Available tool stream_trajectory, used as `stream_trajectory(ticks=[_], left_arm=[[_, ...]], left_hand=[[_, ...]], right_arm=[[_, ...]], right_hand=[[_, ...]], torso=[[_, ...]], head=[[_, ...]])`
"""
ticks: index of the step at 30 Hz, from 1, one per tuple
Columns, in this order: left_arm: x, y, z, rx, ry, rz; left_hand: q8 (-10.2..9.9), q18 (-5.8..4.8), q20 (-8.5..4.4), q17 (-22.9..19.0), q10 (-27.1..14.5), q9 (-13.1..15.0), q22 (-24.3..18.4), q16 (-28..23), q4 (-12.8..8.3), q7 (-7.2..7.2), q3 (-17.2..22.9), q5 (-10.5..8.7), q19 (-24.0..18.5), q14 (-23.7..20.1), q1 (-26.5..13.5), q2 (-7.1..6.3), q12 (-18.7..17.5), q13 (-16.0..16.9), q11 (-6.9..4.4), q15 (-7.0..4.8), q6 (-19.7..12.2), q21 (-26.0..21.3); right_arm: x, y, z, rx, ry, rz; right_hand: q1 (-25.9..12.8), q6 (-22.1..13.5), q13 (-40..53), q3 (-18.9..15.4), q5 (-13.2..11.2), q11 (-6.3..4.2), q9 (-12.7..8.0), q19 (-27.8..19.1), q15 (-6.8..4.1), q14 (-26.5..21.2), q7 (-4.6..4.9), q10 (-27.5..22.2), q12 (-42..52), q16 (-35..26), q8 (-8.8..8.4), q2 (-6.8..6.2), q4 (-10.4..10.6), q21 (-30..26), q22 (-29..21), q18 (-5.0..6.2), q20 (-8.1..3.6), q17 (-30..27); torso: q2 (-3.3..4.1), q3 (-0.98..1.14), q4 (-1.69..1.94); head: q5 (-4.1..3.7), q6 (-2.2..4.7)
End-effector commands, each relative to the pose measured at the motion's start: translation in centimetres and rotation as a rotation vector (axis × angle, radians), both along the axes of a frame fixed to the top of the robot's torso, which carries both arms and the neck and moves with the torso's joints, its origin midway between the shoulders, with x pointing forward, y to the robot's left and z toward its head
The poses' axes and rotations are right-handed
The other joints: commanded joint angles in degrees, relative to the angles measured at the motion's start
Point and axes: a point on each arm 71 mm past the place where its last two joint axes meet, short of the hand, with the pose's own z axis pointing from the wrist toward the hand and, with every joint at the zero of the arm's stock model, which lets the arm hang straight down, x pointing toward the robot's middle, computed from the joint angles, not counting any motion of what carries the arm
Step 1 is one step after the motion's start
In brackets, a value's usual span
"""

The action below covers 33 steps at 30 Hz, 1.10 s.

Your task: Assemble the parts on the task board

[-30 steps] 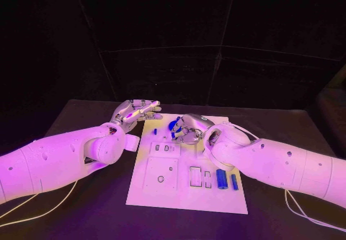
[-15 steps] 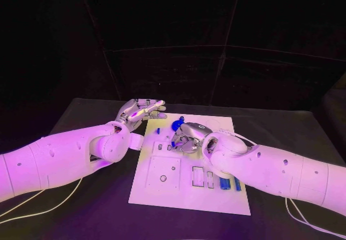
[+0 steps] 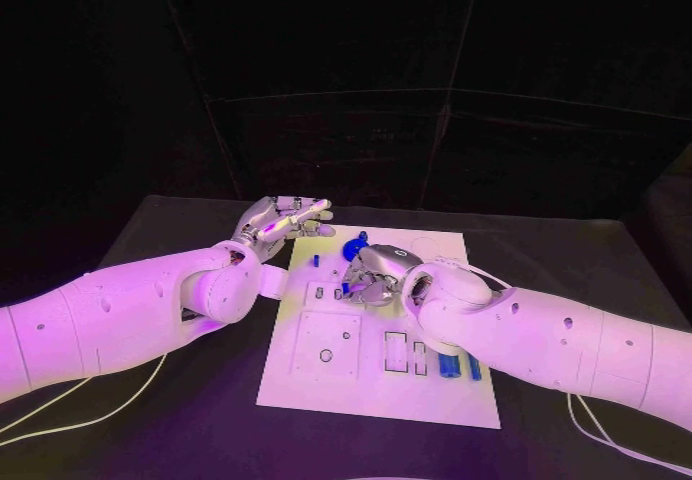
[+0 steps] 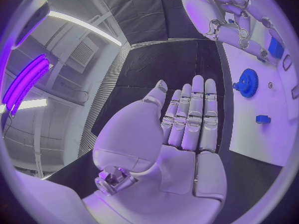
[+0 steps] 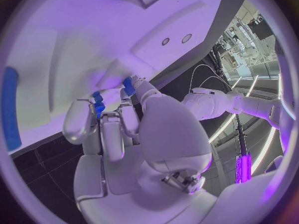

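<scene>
The white task board (image 3: 325, 385) lies in the middle of the black table. My right hand (image 3: 376, 272) hovers low over its far half, fingers curled down. Its fingertips pinch a small blue part (image 5: 97, 104) above the board (image 5: 56, 59). A blue gear (image 3: 358, 240) sits just beyond that hand and shows again as the gear (image 4: 248, 82) in the left wrist view. A small blue peg (image 3: 316, 261) stands near the board's left edge. Two blue cylinders (image 3: 450, 366) lie at the near right. My left hand (image 3: 281, 222) is held flat with straight fingers at the far left corner, empty.
Several empty slots and recesses (image 3: 329, 345) mark the board's near half. Bare black table (image 3: 577, 260) surrounds the board. A white cable (image 3: 87, 415) trails on the table under my left arm. A long blue part (image 5: 9, 109) lies on the board in the right wrist view.
My right hand has drifted a little toward the near side of the board with its blue part. The left hand has hardly moved.
</scene>
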Motion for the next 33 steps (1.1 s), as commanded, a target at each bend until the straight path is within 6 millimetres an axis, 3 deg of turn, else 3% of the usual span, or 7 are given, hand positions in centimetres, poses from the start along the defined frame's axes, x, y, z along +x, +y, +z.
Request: stream_trajectory(ticks=[1, 14, 21, 33], left_arm=[[0.01, -0.13, 0.20, -0.010, -0.013, -0.013], [0.04, -0.10, 0.19, -0.010, -0.012, -0.013], [0.05, -0.08, 0.18, -0.011, -0.012, -0.015], [0.05, -0.07, 0.17, -0.011, -0.011, -0.016]], left_hand=[[-0.19, 0.80, 0.02, 0.06, 0.33, -0.01, -0.06, -0.18, 0.10, 0.14, 0.30, 0.15, 0.57, 0.43, -0.06, 0.59, -0.20, -0.07, 0.04, -0.03, 0.18, -0.22], [-0.19, 0.80, 0.02, 0.06, 0.33, -0.01, -0.06, -0.18, 0.10, 0.14, 0.30, 0.15, 0.57, 0.43, -0.06, 0.59, -0.20, -0.07, 0.04, -0.03, 0.18, -0.22], [-0.22, 0.79, 0.02, 0.11, 0.36, -0.01, -0.09, -0.27, 0.06, 0.15, 0.37, 0.15, 0.58, 0.45, -0.11, 0.56, -0.27, -0.07, 0.04, -0.02, 0.19, -0.25], [-0.24, 0.79, 0.03, 0.13, 0.36, -0.01, -0.10, -0.30, 0.08, 0.16, 0.38, 0.15, 0.58, 0.46, -0.16, 0.55, -0.29, -0.07, 0.06, -0.02, 0.19, -0.26]], right_arm=[[-0.11, -0.11, -0.62, -0.038, 0.022, -0.001], [-0.23, -0.08, -0.83, -0.067, 0.038, 0.006], [-0.32, 0.01, -0.86, -0.082, 0.037, 0.013], [-0.37, 0.07, -0.77, -0.085, 0.023, 0.008]], right_hand=[[-0.37, 1.05, 0.05, 0.22, -0.25, -0.24, 0.05, 0.03, -0.37, 4.53, -0.73, -0.23, -0.19, -0.08, 0.18, 0.03, -0.06, 0.14, -0.06, -0.28, -0.39, 7.65], [-0.81, 0.76, -0.22, 0.24, -0.30, -0.18, -0.04, -0.11, -0.33, 4.48, -0.64, -0.45, -0.48, -0.18, -0.11, -0.50, -0.13, 0.00, -0.34, -0.24, -0.37, 7.48], [-1.81, -0.95, -1.00, 0.07, -0.20, 0.34, -0.32, -0.19, 0.04, 4.48, 0.03, -1.10, -1.24, -0.22, -1.31, -1.75, -0.17, -0.11, -0.46, -0.25, -0.12, 7.46], [-2.84, -2.94, -2.11, 0.03, -0.30, 0.99, -0.37, -0.32, 0.59, 4.40, 0.78, -2.03, -2.32, -0.41, -2.60, -2.68, -0.08, -0.29, -0.76, -0.20, 0.37, 7.12]], torso=[[0.01, 0.00, 0.06], [-0.02, 0.02, 0.05], [0.00, -0.01, 0.13], [-0.02, 0.02, 0.06]], head=[[-0.03, -0.09], [-0.07, -0.37], [0.07, -0.56], [0.19, -0.64]])
